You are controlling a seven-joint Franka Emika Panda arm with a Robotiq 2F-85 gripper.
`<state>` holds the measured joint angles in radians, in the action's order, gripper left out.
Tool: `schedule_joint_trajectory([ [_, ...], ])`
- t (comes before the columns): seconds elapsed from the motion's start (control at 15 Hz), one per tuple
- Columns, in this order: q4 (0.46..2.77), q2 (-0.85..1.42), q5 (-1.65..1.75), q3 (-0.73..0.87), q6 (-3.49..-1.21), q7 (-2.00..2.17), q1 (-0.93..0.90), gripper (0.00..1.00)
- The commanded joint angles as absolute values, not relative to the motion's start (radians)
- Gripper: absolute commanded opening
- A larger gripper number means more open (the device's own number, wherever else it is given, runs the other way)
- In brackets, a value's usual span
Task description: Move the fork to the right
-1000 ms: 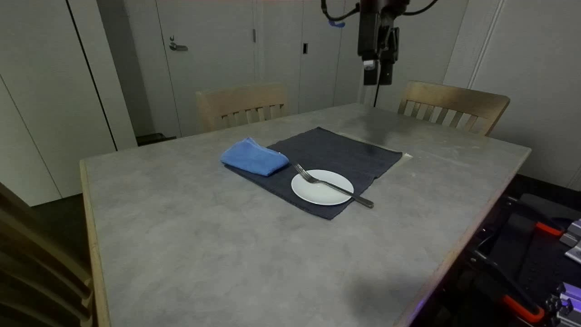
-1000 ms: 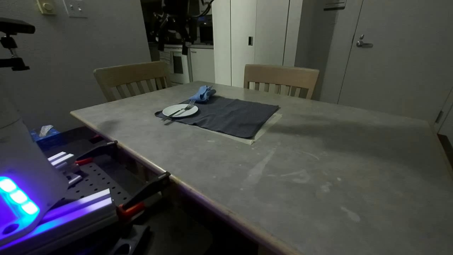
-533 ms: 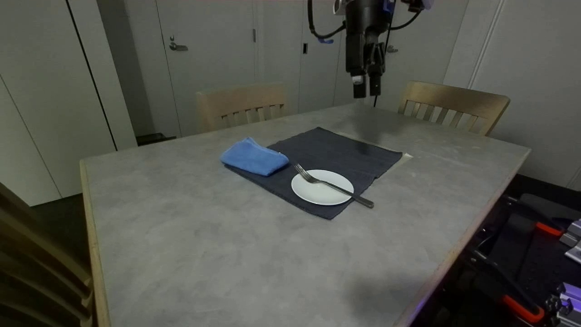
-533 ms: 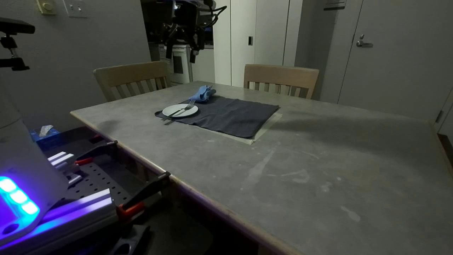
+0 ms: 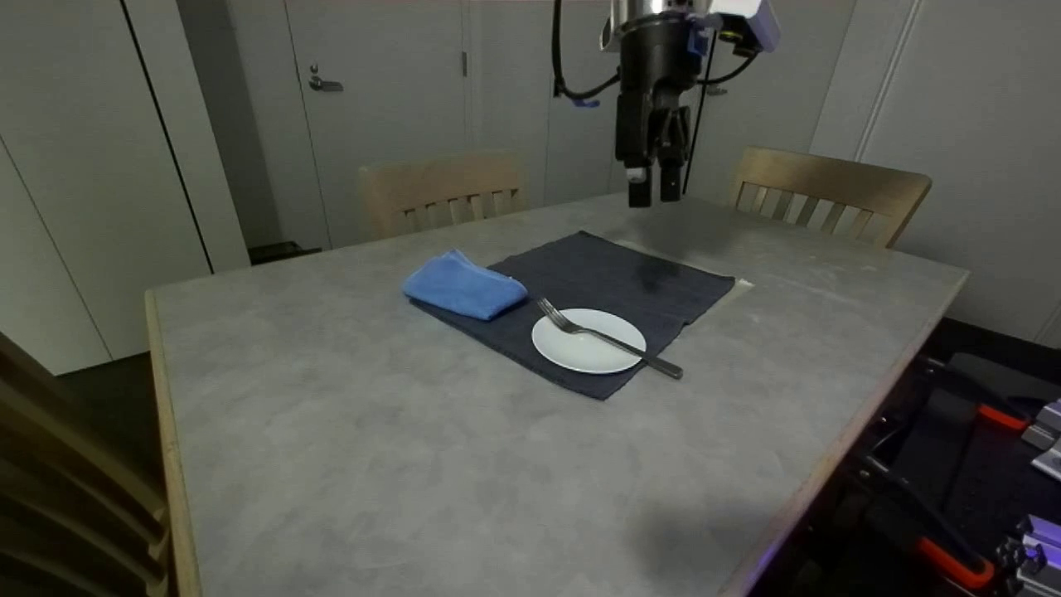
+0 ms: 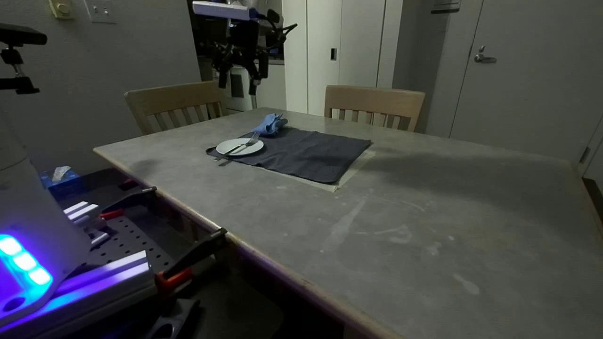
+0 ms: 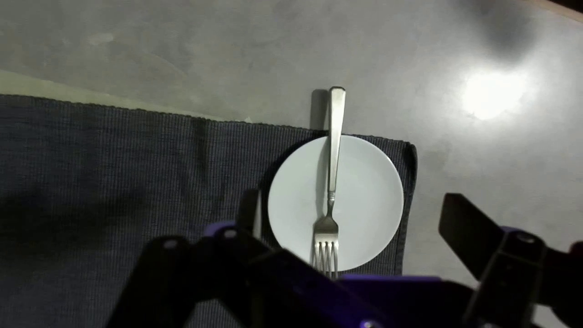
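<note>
The silver fork [image 5: 615, 341] lies across the round white plate [image 5: 570, 353]. Its tines point towards the blue cloth and its handle end sticks out over the plate's rim. The fork [image 6: 234, 150] and plate [image 6: 256, 149] also show in an exterior view. In the wrist view the fork [image 7: 334, 146] lies upright across the plate [image 7: 371, 200], with the tine tips partly hidden by the gripper. My gripper [image 5: 655, 196] is open and empty, well above the table and apart from the fork. In the wrist view its fingers [image 7: 350, 212] are spread on either side of the plate.
The plate stands on the corner of a dark placemat [image 5: 613, 265] on the grey table [image 5: 414, 464]. A folded blue cloth [image 5: 464, 286] lies on the mat's edge beside the plate. Wooden chairs [image 6: 374, 101] stand at the table's sides. Clamps [image 6: 198, 252] grip the table's edge.
My gripper has come down towards the table and, in an exterior view, shifted a little left. It stays open. The fork, plate and cloth have not moved.
</note>
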<state>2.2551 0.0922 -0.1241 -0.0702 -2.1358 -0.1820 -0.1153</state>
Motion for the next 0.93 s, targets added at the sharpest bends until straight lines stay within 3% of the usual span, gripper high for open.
schedule_joint_trajectory([
  [0.0,2.307,0.128,-0.191,-0.095,-2.275,-0.247,-0.103,1.00],
  [0.33,2.327,0.217,-0.194,-0.117,-2.462,-0.289,-0.095,1.00],
  [0.87,2.326,0.211,-0.085,-0.113,-2.439,-0.206,-0.121,1.00],
])
